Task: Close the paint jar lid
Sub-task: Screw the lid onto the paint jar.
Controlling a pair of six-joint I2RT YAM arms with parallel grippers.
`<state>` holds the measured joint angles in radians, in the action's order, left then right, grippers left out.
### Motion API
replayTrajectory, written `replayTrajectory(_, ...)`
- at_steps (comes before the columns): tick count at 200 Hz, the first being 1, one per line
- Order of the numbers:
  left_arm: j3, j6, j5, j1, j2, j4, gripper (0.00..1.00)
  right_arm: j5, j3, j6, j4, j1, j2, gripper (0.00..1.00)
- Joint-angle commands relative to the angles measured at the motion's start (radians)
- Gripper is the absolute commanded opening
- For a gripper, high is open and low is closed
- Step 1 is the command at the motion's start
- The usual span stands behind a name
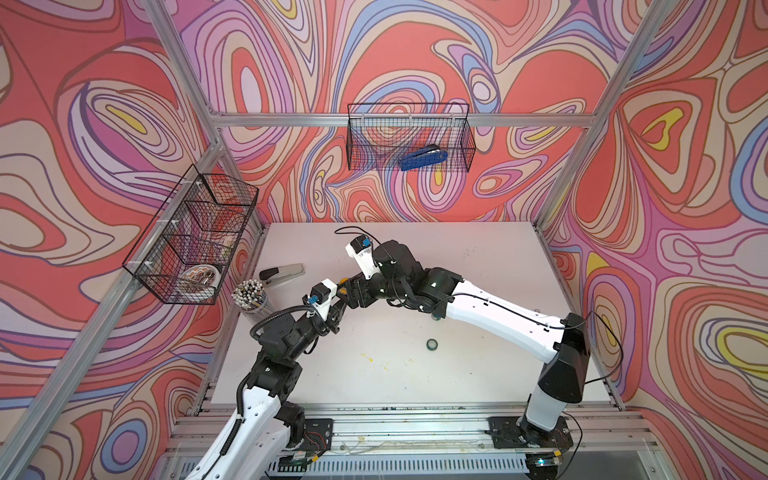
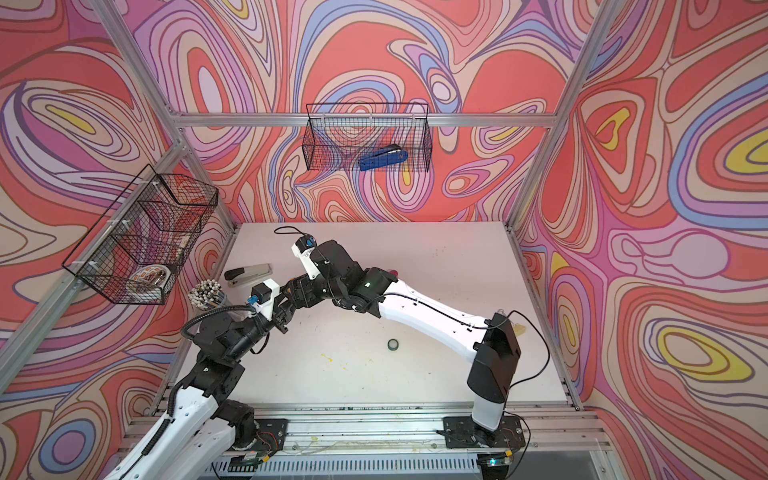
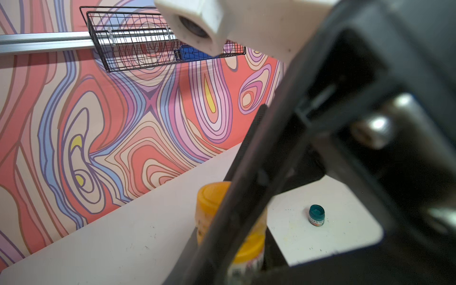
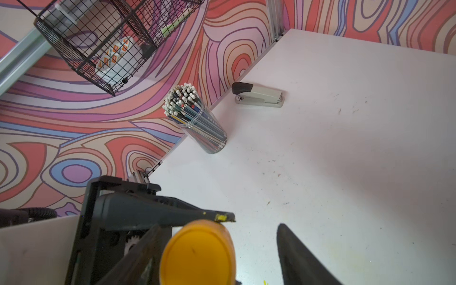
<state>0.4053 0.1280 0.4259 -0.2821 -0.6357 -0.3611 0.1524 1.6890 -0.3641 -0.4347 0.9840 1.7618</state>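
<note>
Between my arms at mid-table (image 1: pixel 457 374), my left end effector (image 1: pixel 340 302) clamps the paint jar (image 3: pixel 209 214) while the right end effector (image 4: pixel 219 225) stands open astride its yellow lid (image 4: pixel 197 254); backing off crooked, I could clip and loosen it.

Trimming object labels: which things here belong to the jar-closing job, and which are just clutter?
In use: yellow paint jar, yellow lid, left gripper, right gripper.
Lying about: green jar, grey stapler, pencil cup, blue stapler in back basket, side basket.
</note>
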Motion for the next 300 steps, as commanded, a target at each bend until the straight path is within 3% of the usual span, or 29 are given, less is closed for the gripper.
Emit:
replayTrajectory(1,0.020,0.013,0.060,-0.007,0.025,-0.036,0.26,0.041,-0.057,0.045,-0.073,0.006,-0.044,0.78)
replayTrajectory(72,0.027,0.038,0.090,-0.008,0.035,0.069,0.26,0.079,-0.092,0.124,-0.078,-0.059,-0.164,0.81)
replayTrajectory(122,0.033,0.046,0.112,-0.008,0.018,0.090,0.26,0.182,-0.089,0.193,-0.081,-0.082,-0.203,0.82)
replayTrajectory(166,0.033,0.045,0.133,-0.008,0.022,0.081,0.26,0.280,-0.046,0.221,-0.133,-0.107,-0.160,0.78)
replayTrajectory(237,0.029,0.042,0.135,-0.008,0.022,0.064,0.26,0.260,0.001,0.231,-0.173,-0.106,-0.099,0.67)
replayTrajectory(300,0.027,0.040,0.135,-0.008,0.019,0.059,0.26,0.259,0.025,0.224,-0.172,-0.092,-0.073,0.65)
